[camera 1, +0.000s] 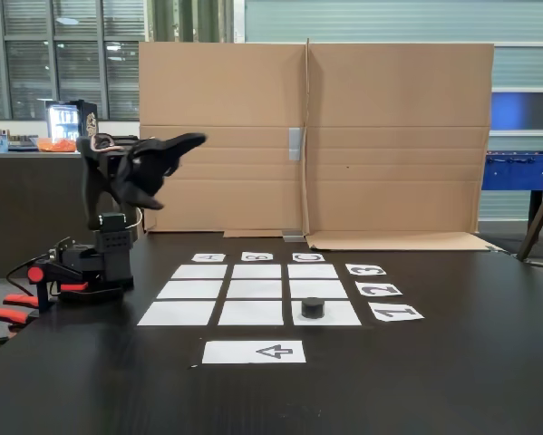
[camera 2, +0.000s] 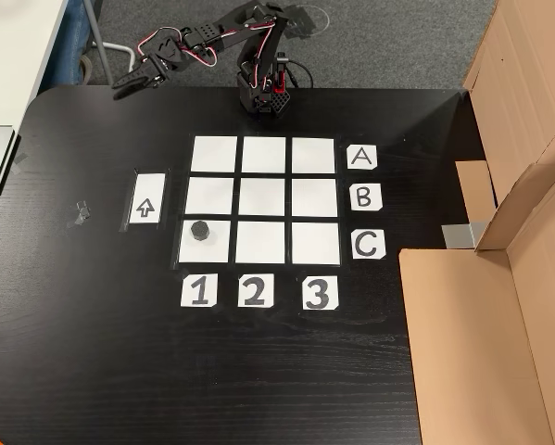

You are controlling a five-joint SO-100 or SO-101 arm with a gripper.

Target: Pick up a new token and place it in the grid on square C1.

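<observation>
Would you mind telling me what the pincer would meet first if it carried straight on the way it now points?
Probably nothing: the pincer points nearly level, out past the table edge, away from the grid. Depth is uncertain.

A black table carries the grid mid-surface, number and letter labels beside it, an arrow strip, cardboard along one edge, the arm's base at another.

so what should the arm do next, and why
Probably nothing more than stay folded back at rest. The small black cylindrical token already sits on the white corner square lined up with labels C and 1. The gripper hangs off beyond the grid of nine white paper rectangles, apparently holding nothing.
</observation>
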